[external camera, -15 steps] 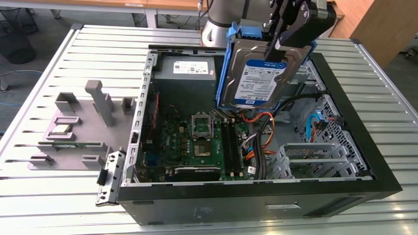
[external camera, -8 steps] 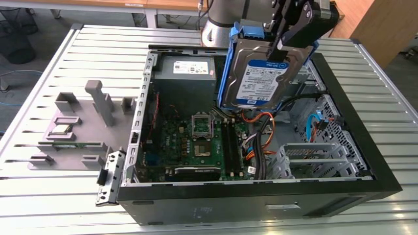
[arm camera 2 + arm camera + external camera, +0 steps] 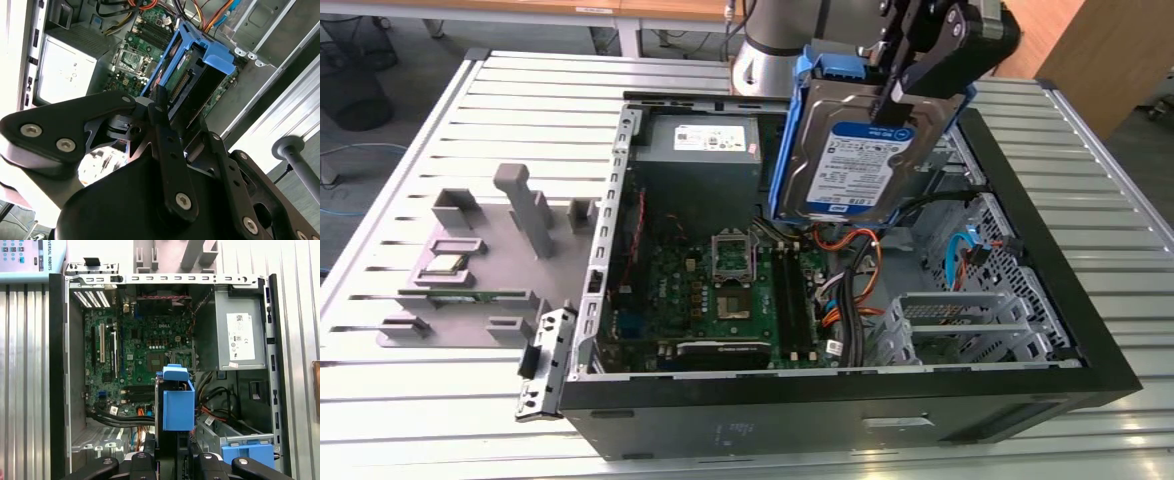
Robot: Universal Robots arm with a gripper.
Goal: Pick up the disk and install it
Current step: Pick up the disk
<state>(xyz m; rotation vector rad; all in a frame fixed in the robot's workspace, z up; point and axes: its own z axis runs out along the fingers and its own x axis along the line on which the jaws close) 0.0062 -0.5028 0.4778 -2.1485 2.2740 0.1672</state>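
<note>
Disk (image 3: 861, 160) clamped between my gripper (image 3: 907, 90) fingers, hanging upright above open computer case (image 3: 787, 425), over motherboard (image 3: 720, 290).

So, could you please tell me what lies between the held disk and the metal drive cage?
In the exterior view, orange and black cables run between the raised disk and the drive cage.

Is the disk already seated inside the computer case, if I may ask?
No: in the exterior view the gripper holds the disk up above the case.

end effector (image 3: 894, 100) raised, clamped on disk (image 3: 854, 165)
</note>
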